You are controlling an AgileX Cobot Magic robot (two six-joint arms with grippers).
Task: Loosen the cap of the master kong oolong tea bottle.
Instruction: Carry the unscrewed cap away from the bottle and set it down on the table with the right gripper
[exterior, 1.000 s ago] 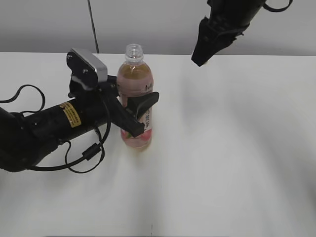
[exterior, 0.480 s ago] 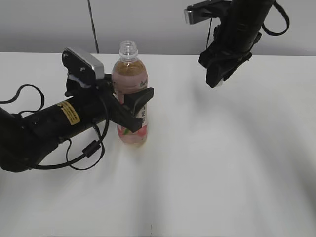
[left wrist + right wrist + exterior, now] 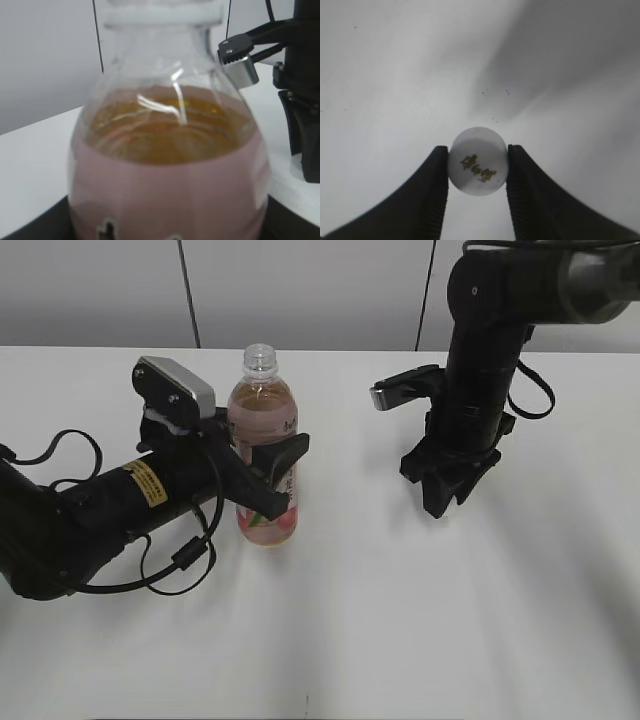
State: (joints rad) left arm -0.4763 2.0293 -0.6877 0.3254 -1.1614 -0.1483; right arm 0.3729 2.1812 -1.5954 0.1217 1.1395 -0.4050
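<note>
The master kong oolong tea bottle (image 3: 262, 405) stands upright on the white table (image 3: 400, 620), left of centre, with an open neck and no cap on it. My left gripper (image 3: 283, 480) is shut on its labelled body. The left wrist view shows the bottle (image 3: 167, 165) close up, amber tea above the pink label, with my left gripper (image 3: 167, 231) around it. My right gripper (image 3: 440, 505) points down at the table, to the right of the bottle. In the right wrist view it (image 3: 478, 150) is shut on the white cap (image 3: 478, 161), logo facing the camera.
A black cable (image 3: 175, 555) loops on the table beside the left arm. A grey wall (image 3: 320, 290) runs behind the table's far edge. The right arm (image 3: 305, 100) shows in the left wrist view, behind the bottle.
My right arm has come down from high at the back to table level, right of the bottle, carrying the cap. The left arm and the bottle have shifted slightly left.
</note>
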